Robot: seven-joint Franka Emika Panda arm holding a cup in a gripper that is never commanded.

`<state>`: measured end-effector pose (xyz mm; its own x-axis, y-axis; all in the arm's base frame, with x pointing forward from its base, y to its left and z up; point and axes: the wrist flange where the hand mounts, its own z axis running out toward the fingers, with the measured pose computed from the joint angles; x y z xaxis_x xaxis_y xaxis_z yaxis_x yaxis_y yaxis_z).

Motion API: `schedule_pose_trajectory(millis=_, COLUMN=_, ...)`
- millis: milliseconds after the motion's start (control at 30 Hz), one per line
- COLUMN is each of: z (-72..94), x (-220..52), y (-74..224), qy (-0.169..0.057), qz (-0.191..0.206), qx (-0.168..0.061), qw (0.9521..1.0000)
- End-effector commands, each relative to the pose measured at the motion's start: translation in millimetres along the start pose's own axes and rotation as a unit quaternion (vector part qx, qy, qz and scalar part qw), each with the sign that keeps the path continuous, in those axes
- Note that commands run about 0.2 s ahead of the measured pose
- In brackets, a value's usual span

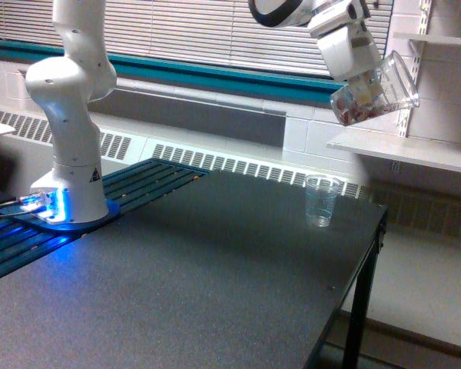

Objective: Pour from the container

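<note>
— Dark speckled table is filling the lower frame; what is standing on it?

— Right of centre, a small ribbed clear plastic cup is standing upright.

— And upper right?

— White gripper is clamping the clear, wide plastic beaker, which is tilting, reddish-brown pieces lying inside, high above the cup.

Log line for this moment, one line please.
gripper: shut on beaker | beaker: raised, tilted, pieces inside | ribbed cup: upright on table
</note>
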<state>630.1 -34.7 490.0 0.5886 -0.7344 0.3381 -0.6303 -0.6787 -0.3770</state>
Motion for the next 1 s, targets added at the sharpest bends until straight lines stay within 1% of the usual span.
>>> schedule_pose_trajectory(millis=33, z=4.6, x=-3, y=4, qy=-0.016, qz=-0.01, qx=-0.023, qw=0.9996)
schedule_pose_trajectory(millis=100, z=4.3, x=-7, y=-3, qy=-0.018, qz=-0.011, qx=-0.016, qw=0.9997)
schedule_pose_trajectory(millis=300, z=7.6, x=-39, y=-33, qy=-0.031, qz=-0.048, qx=-0.009, qw=0.9983)
schedule_pose_trajectory(millis=600, z=15.8, x=-61, y=-47, qy=-0.035, qz=-0.079, qx=-0.013, qw=0.9961)
schedule_pose_trajectory(millis=800, z=23.7, x=-87, y=-61, qy=-0.047, qz=-0.1, qx=-0.01, qw=0.9938)
schedule_pose_trajectory(millis=1000, z=34.0, x=-116, y=-71, qy=-0.063, qz=-0.126, qx=-0.016, qw=0.9899)
